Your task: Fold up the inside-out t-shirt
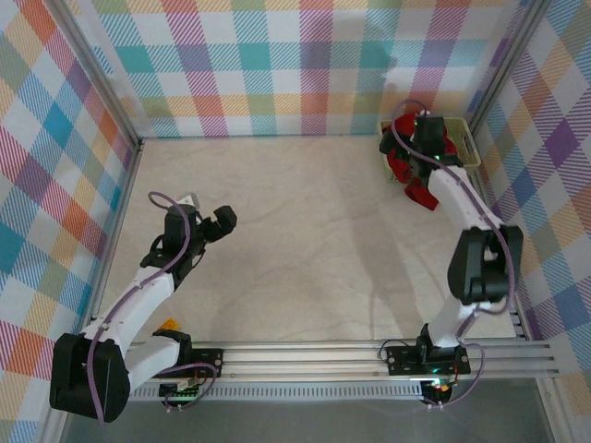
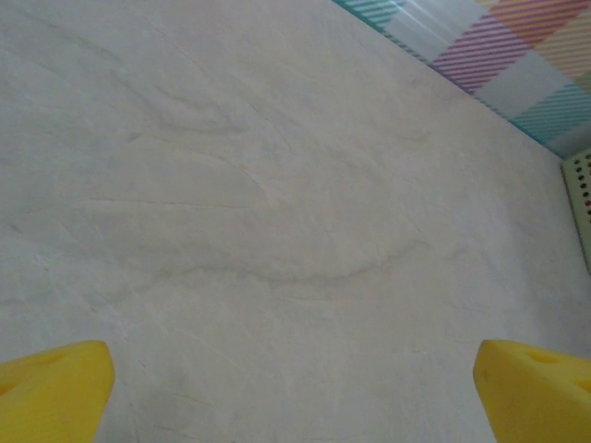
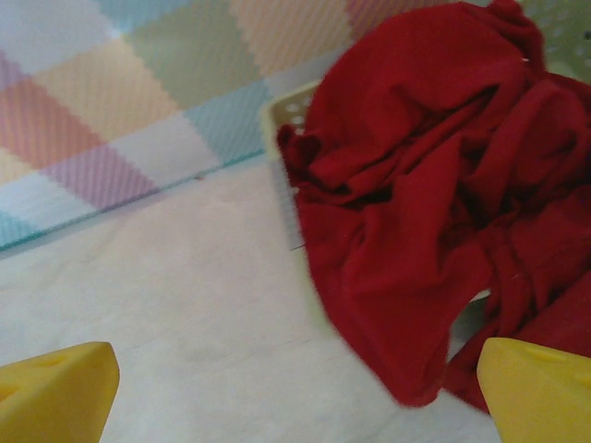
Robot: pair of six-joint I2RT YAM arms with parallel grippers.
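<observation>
The inside-out t-shirt [image 1: 403, 168] is a crumpled deep-red heap in a pale green basket [image 1: 467, 148] at the far right corner. A flap of it [image 3: 416, 277] hangs over the basket's rim [image 3: 288, 111] down to the table. My right gripper [image 1: 427, 138] hovers over the heap, open; its yellow fingertips [image 3: 55, 392] stand wide apart with nothing between them, and the hanging flap lies just ahead of the right gripper [image 3: 295, 397]. My left gripper [image 1: 223, 221] is open over bare table at the left, far from the shirt, with yellow fingertips [image 2: 51, 392] spread wide.
The table [image 1: 305, 231] has a smooth, pale marble-patterned top. Checked walls [image 1: 295, 65] close in the left, back and right sides. The basket's perforated wall [image 2: 580, 198] shows at the right edge of the left wrist view. A metal rail [image 1: 369, 355] runs along the near edge.
</observation>
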